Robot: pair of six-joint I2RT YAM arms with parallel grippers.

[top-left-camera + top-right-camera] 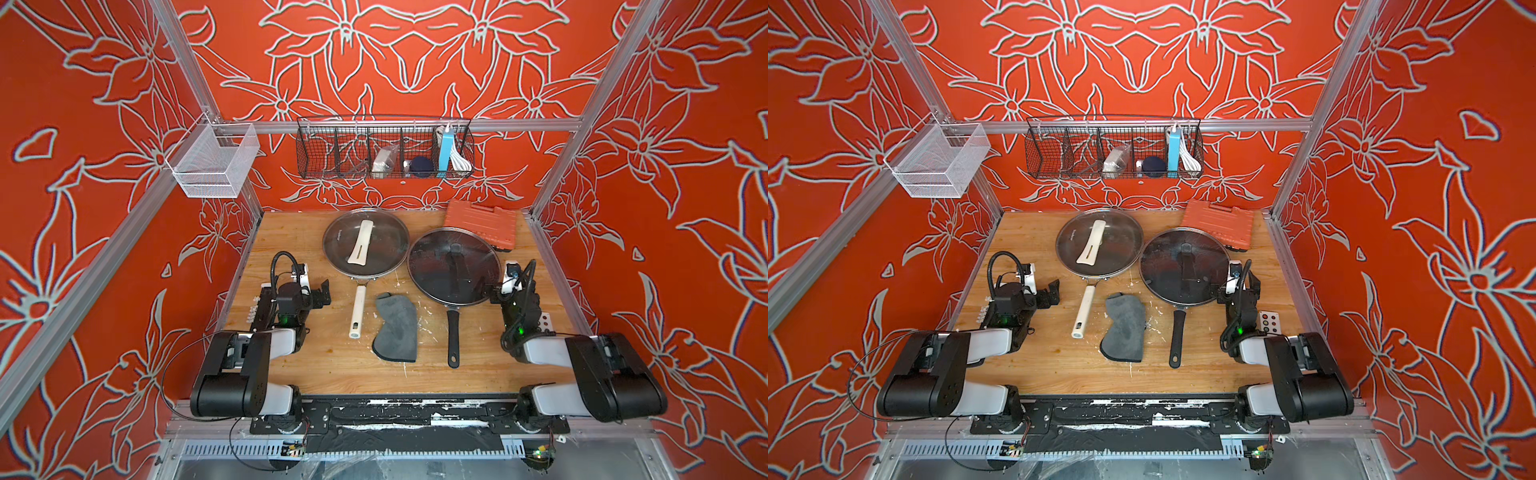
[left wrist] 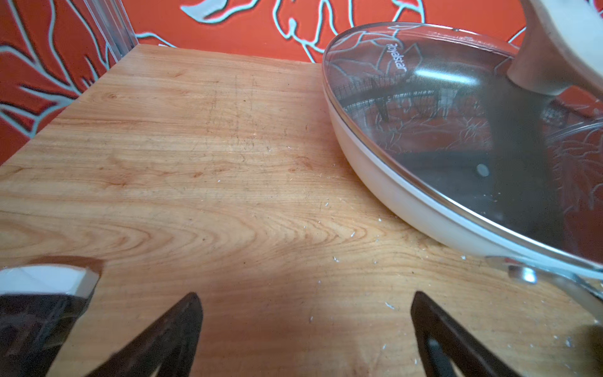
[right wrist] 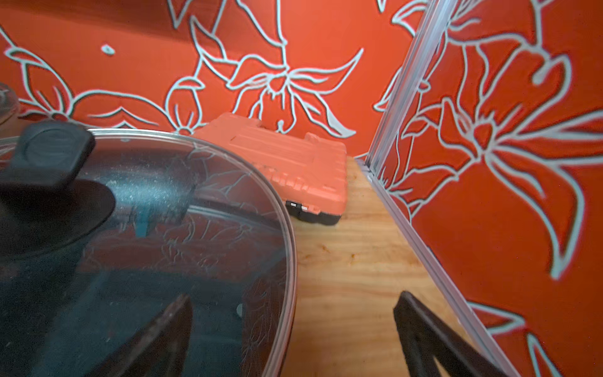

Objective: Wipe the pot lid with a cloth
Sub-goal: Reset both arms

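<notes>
One wooden table (image 1: pixel 307 374), grey cloth (image 1: pixel 397 328), floral walls (image 1: pixel 415 62)

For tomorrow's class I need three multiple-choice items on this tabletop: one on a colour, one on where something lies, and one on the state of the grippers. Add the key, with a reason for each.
1. What colour is the bar handle of the pot lid?
A. black B. cream-white C. red

2. Where does the cloth lie?
A. on the pot lid B. on the table, between the two pan handles C. hanging off the table edge

3. How do the left gripper and right gripper stand?
A. both open, holding nothing B. left shut on the cloth C. right shut on the pot lid

Key:
1 B: the handle shows pale cream against the glass in both top views.
2 B: the cream pan handle lies on one side of it and the black pan handle on the other.
3 A: each wrist view shows jaws spread wide, gripping nothing.
</notes>
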